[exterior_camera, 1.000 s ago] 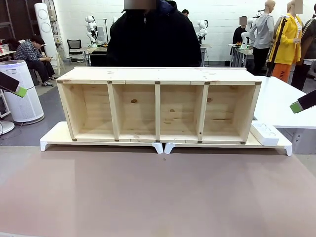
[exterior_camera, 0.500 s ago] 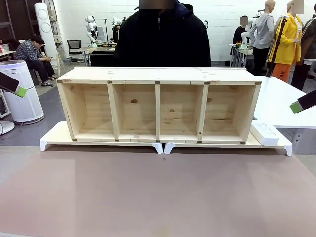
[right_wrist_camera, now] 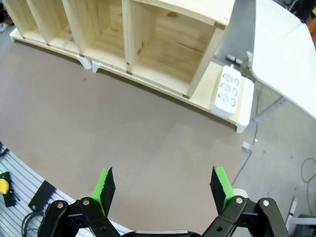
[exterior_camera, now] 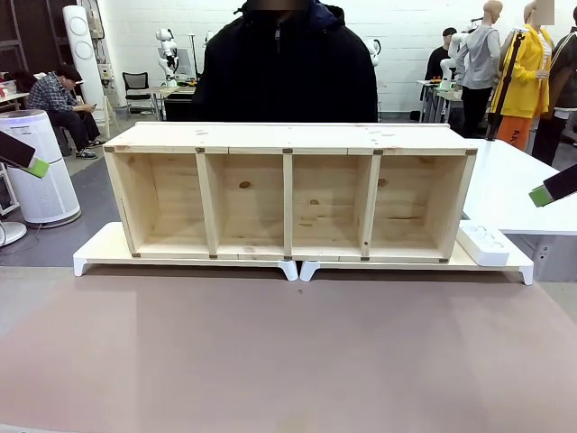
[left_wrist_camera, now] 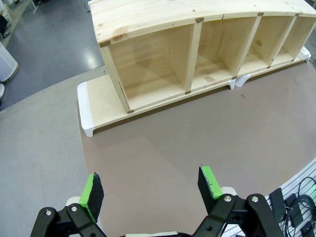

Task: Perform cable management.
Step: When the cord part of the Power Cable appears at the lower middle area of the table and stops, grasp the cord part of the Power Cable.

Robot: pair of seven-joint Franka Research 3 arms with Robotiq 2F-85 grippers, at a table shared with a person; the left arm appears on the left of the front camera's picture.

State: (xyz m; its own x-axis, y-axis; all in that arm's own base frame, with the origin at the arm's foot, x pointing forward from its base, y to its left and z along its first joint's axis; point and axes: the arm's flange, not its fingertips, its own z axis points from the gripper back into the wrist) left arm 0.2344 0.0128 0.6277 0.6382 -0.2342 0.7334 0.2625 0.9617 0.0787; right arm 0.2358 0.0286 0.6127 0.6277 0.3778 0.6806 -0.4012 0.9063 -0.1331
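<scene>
Nearest you, your left gripper (left_wrist_camera: 150,185) hangs above the near left part of the brown mat (exterior_camera: 288,361) with its green-padded fingers spread wide and nothing between them. Your right gripper (right_wrist_camera: 162,183) is the same over the near right part: jaws wide, empty. Just past the mat's near edge, on a slotted panel below the table's rim, lie some black adapters and thin cords (left_wrist_camera: 276,200). I cannot tell whether any of them is the cable, so I cannot tell you where the cable lies. From that near edge the mat runs bare and flat all the way to the two low boards on white feet (exterior_camera: 95,248), so you have open room across the whole middle. The boards sit end to end, their inner feet almost touching at the centre, and their front edge marks where the mat's free space stops. On them stands a long wooden shelf (exterior_camera: 288,194) with four open compartments facing you, all of them bare, its left end set in from the left board's end. At the right end, a white power strip (right_wrist_camera: 228,91) lies on the board just beside the shelf's outer wall. To the right of it is the edge of a white table (exterior_camera: 514,180). Behind the shelf a person in a dark jacket (exterior_camera: 288,72) stands at the far side.
</scene>
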